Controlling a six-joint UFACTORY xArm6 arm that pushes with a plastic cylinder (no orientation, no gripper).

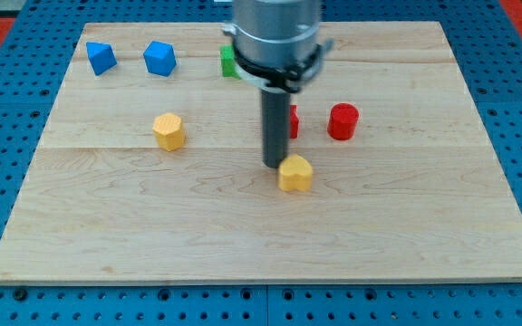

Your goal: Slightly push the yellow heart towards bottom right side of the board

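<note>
Yellow heart (295, 174) — tip in contact position, push barely begun or not begun

Yellow heart sits near the middle of the wooden board (406, 244), a little toward the view's right and just below centre. Heart shape only loosely readable: narrower top, lobed bottom. Resting flat on the surface.

My tip (275, 165) down at board height, just beside the heart on its upper-left side. Touching or a hair apart; cannot tell which. No gripper on this rig, only the dark rod, so nothing open, closed or held.

Placement of tip suits the job: upper-left of the block, so a move toward the view's bottom right should carry the heart the right way.

Progress, as a judgement: approach done, alignment done. Heart nowhere near the bottom right corner, but the task asks only for a slight push, so little travel needed. Remaining: short shove down and right, then stop. Wide bare board lies in that direction, no block in the path.

Other blocks, all well clear of the path:
- yellow hexagon-like block (169, 131), view's left of the rod
- red block (292, 120), partly hidden behind the rod, shape unclear
- red cylinder (343, 121), to the view's right of it
- two blue blocks (101, 58) (159, 58) near the top left
- green block (228, 62) at the top, mostly hidden by the arm housing

Risk noted: off-centre contact could spin the heart instead of sliding it.
</note>
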